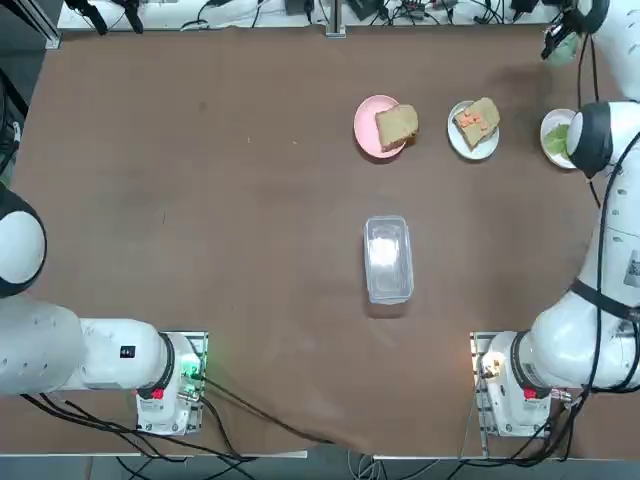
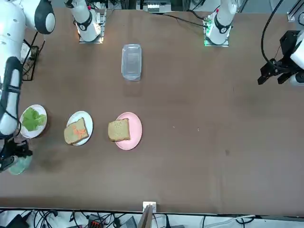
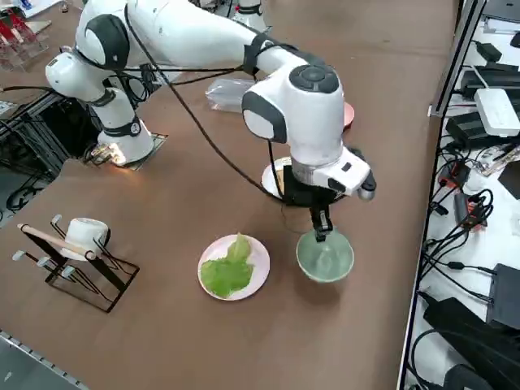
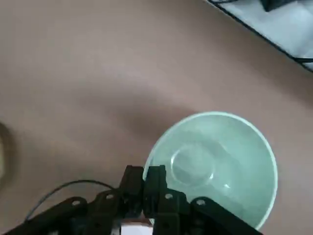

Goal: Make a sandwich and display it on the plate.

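Note:
The white plate (image 1: 475, 153) (image 2: 89, 124) carries one bread slice (image 1: 477, 122) topped with orange filling. A second, plain bread slice (image 1: 397, 125) lies on a pink plate (image 1: 362, 125) beside it. The lettuce leaf (image 3: 229, 268) (image 2: 32, 118) rests on another small white plate. The parts lie apart, so no stacked sandwich shows. My right gripper (image 3: 322, 233) (image 4: 144, 177) is shut on a bowl's rim. It holds the empty pale-green bowl (image 3: 327, 258) (image 4: 220, 161), at the table's far right corner.
A clear lidded plastic container (image 1: 387, 258) lies mid-table. A wire rack holding a white mug (image 3: 81, 236) stands on the table's right side. Cables and devices line the far table edge beside the bowl. My right arm reaches past the lettuce plate.

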